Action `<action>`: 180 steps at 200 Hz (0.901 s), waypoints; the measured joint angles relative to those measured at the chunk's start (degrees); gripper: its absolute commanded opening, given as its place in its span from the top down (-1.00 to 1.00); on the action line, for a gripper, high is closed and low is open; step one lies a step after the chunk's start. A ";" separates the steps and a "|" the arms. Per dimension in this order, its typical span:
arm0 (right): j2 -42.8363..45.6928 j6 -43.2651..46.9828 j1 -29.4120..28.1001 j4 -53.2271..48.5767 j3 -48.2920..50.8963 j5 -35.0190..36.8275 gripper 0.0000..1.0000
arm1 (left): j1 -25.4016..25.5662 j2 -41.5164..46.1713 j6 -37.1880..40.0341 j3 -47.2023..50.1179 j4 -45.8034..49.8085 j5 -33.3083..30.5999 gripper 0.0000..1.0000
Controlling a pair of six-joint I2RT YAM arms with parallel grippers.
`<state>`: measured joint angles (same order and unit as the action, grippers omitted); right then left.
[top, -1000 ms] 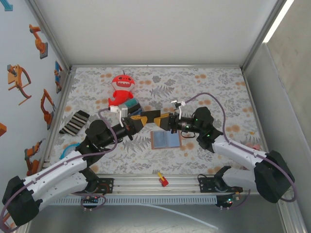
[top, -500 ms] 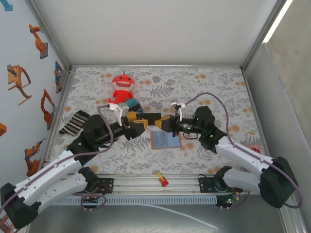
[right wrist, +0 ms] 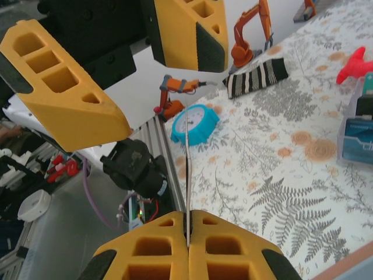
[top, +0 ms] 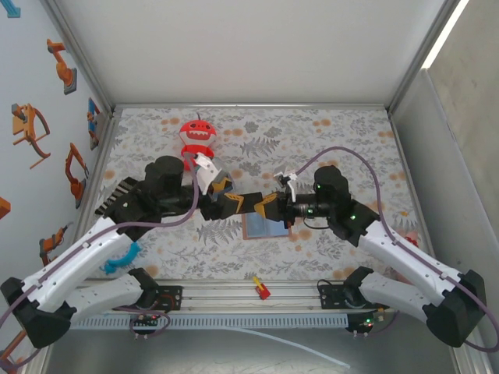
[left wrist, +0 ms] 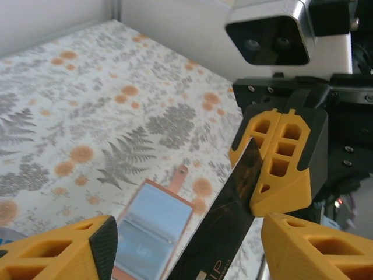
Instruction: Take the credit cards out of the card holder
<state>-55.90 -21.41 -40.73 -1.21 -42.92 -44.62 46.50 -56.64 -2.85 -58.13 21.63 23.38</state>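
Note:
The card holder (top: 265,227) lies open on the mat, tan-edged and pale blue-grey inside; it also appears below my left fingers as the card holder (left wrist: 152,224). A black credit card (left wrist: 233,213) hangs in the air above it. My right gripper (top: 269,207) is shut on one end of that card, seen edge-on as a thin credit card (right wrist: 187,169) rising from the right gripper (right wrist: 189,219). My left gripper (top: 234,204) is open, its fingers either side of the card's other end without touching it. In the right wrist view the left gripper (right wrist: 169,87) faces mine.
A red plush toy (top: 199,140) sits at the back left, a striped sock (top: 118,196) by the left wall, and a teal round thing (top: 123,257) beside the left arm. A blue-and-teal block bundle (right wrist: 358,131) stands on the mat. A small red item (top: 260,288) lies on the front rail.
The left gripper has opened and let go of the card, while the right gripper has shut on it. The left arm has swung further back over the table.

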 measured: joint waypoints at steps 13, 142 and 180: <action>0.00 0.85 -0.22 -1.64 -0.13 -0.26 1.00 | 0.00 -1.57 1.20 -1.05 1.25 2.40 -0.25; -0.94 3.50 -0.35 -5.07 -0.98 -1.64 1.00 | -0.07 -10.34 9.05 -4.76 8.39 13.62 0.88; -0.87 4.39 -0.35 -6.34 -1.07 0.76 0.26 | -1.33 -10.10 9.25 -4.74 8.41 14.36 1.00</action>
<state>-56.77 -17.02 -41.08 -7.55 -43.99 -43.86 45.17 -66.74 6.39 -62.87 30.04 37.74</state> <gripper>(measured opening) 0.305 0.057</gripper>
